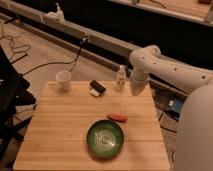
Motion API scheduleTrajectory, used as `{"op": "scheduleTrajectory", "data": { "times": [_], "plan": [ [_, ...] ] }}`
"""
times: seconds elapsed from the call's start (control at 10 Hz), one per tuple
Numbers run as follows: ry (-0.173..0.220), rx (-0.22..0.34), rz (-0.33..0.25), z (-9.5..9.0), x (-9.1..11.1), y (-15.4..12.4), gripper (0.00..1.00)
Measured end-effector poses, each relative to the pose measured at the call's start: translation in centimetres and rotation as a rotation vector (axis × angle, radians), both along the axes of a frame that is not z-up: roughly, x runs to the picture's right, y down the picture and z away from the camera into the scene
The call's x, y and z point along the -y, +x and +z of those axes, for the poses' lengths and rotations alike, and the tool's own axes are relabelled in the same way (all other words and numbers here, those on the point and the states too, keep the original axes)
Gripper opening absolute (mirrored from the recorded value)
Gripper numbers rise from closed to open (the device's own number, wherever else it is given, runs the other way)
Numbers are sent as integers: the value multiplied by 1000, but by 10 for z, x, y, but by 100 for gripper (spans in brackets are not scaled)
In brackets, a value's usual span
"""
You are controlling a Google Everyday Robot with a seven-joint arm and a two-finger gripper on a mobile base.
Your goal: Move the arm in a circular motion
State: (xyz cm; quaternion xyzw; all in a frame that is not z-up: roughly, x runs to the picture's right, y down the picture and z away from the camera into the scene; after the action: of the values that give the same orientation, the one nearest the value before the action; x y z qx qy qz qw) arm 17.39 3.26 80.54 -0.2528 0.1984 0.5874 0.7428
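- The arm point(165, 67) is reaching in from 3 o'clock, big and white, and bending down over the far right corner of the table point(60, 130).
- The gripper point(136, 89) is hanging at about 1 o'clock on the table, pointing down, and I cannot tell how it is set.
- The small bottle point(121, 79) is standing just beside the gripper, toward 9 o'clock. I think a wide circle is risking a bump that tips it over.
- The dark block point(96, 87) and the white cup point(63, 80) are sitting along the far edge at 12 and 11 o'clock, so swinging low there is risky too.
- The green bowl point(105, 138) is sitting near 6 o'clock, with the orange carrot point(118, 117) just past it.
- The most open room is looking like the middle left of the table and the air above everything.
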Motion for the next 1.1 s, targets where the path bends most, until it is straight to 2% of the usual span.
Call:
{"op": "scheduleTrajectory", "data": {
  "times": [0.2, 0.4, 0.6, 0.7, 0.9, 1.0, 1.1],
  "plan": [
    [-20, 76, -53, -5, -13, -33, 0],
    [-22, 157, -100, -24, -24, -53, 0],
    [-21, 200, -127, -44, -38, -51, 0],
    [-17, 205, -136, -51, -46, -45, 0],
    [4, 157, -126, -56, -52, -11, 0],
    [19, 116, -109, -56, -49, 9, 0],
    [43, 49, -68, -51, -37, 38, 0]
  ]
}}
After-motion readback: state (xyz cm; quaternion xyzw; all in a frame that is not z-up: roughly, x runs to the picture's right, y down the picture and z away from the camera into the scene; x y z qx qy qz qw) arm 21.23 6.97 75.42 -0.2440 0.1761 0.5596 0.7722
